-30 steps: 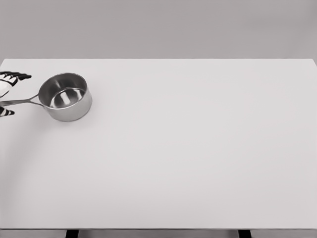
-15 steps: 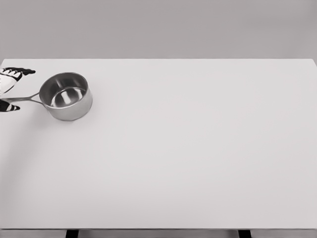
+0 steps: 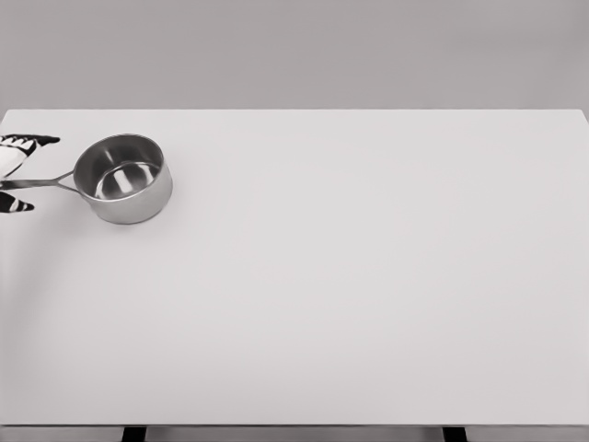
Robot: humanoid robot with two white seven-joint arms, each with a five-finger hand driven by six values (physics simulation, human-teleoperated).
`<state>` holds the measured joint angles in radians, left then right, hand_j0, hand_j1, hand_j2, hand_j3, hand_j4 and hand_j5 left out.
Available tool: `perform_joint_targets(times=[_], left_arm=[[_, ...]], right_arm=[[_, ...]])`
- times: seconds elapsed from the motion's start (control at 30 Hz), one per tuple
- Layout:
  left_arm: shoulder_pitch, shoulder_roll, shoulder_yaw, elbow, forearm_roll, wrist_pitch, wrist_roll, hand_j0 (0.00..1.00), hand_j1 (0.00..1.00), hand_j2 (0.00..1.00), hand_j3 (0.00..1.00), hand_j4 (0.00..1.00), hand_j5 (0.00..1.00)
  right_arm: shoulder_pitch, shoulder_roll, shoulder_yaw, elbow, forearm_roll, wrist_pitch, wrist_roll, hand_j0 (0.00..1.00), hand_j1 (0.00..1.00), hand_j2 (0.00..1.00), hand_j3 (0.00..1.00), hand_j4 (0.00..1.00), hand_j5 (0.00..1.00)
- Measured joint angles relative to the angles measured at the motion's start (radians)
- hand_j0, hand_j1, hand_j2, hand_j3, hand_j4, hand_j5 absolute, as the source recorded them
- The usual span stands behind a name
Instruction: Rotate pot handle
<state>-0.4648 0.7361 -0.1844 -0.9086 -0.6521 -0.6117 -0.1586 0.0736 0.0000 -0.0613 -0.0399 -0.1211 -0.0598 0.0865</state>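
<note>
One pot near tabletop far-left corner | handle long axis pointing left from pot | left robot hand at handle tip, fingers straddling it, closure unclear | right arm unseen.

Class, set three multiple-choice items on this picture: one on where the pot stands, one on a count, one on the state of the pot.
1. Where is the pot on the table?
A far left
B far right
C near middle

2. How many pots are there?
A one
B two
C three

3. The pot is:
A upright, empty
B tipped over
C lidded

Key: 1 A, it stands near the left edge, by the robot hand. 2 A, only one shows. 3 A, its open mouth faces up and the bare bottom shows.
</note>
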Motion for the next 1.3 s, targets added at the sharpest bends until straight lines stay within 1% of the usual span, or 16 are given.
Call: perform_joint_targets(times=[0.2, 0.43, 0.8, 1.0, 1.13, 1.23, 1.3], left_arm=[[-0.026, -0.003, 0.001, 0.046, 0.001, 0.0, 0.0, 1.0, 1.0, 1.0, 1.0, 1.0, 1.0], [-0.058, -0.025, -0.001, 0.083, 0.0, 0.0, 0.0, 1.0, 1.0, 1.0, 1.0, 1.0, 1.0], [-0.083, -0.056, 0.0, 0.106, 0.0, 0.0, 0.0, 1.0, 1.0, 1.0, 1.0, 1.0, 1.0], [-0.074, -0.054, -0.005, 0.109, 0.0, 0.0, 0.0, 1.0, 1.0, 1.0, 1.0, 1.0, 1.0], [-0.072, -0.044, -0.002, 0.092, 0.008, 0.0, 0.0, 1.0, 1.0, 1.0, 1.0, 1.0, 1.0], [-0.06, -0.024, 0.005, 0.08, 0.013, 0.0, 0.0, 1.0, 1.0, 1.0, 1.0, 1.0, 1.0], [-0.04, -0.006, 0.015, 0.076, 0.014, 0.0, 0.001, 1.0, 1.0, 1.0, 1.0, 1.0, 1.0]], right_arm=[[0.0, 0.0, 0.0, 0.0, 0.0, 0.0, 0.0, 1.0, 1.0, 1.0, 1.0, 1.0, 1.0], [0.0, 0.0, 0.0, 0.0, 0.0, 0.0, 0.0, 1.0, 1.0, 1.0, 1.0, 1.0, 1.0], [0.0, 0.0, 0.0, 0.0, 0.0, 0.0, 0.0, 1.0, 1.0, 1.0, 1.0, 1.0, 1.0], [0.0, 0.0, 0.0, 0.0, 0.0, 0.0, 0.0, 1.0, 1.0, 1.0, 1.0, 1.0, 1.0], [0.0, 0.0, 0.0, 0.0, 0.0, 0.0, 0.0, 1.0, 1.0, 1.0, 1.0, 1.0, 1.0], [0.0, 0.0, 0.0, 0.0, 0.0, 0.0, 0.0, 1.0, 1.0, 1.0, 1.0, 1.0, 1.0], [0.0, 0.0, 0.0, 0.0, 0.0, 0.0, 0.0, 1.0, 1.0, 1.0, 1.0, 1.0, 1.0]])
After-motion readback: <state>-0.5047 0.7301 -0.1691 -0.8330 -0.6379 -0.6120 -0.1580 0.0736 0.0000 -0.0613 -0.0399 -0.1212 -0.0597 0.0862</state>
